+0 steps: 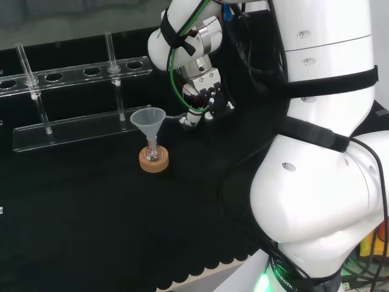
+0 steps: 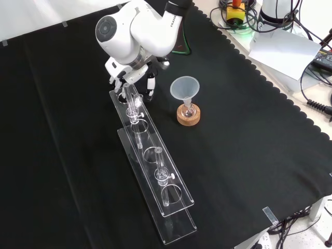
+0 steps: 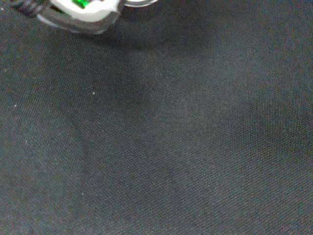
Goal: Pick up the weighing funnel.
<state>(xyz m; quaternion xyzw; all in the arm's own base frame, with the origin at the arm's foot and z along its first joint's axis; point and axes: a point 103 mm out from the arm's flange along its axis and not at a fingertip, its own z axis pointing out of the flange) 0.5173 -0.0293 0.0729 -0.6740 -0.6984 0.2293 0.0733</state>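
In the head view the black and white hand [image 1: 205,98] hangs low over the black cloth, to the right of the big funnel [image 1: 148,120] and a little farther off. A small pale sliver [image 1: 182,119] shows at the hand's lower left edge, right at the cloth. I cannot tell whether this is the weighing funnel. In the front view the hand [image 2: 149,83] sits under the arm's white link, beside the far end of the clear rack [image 2: 150,155]. The wrist view looks down on bare cloth, with a blurred white part of the hand [image 3: 80,12].
The big funnel [image 2: 185,88] stands mouth up in a small flask on a cork ring [image 2: 188,116]. A long clear rack [image 1: 73,131] with upright glass tubes lies left of it in the head view. The arm's white links [image 1: 322,152] fill the right.
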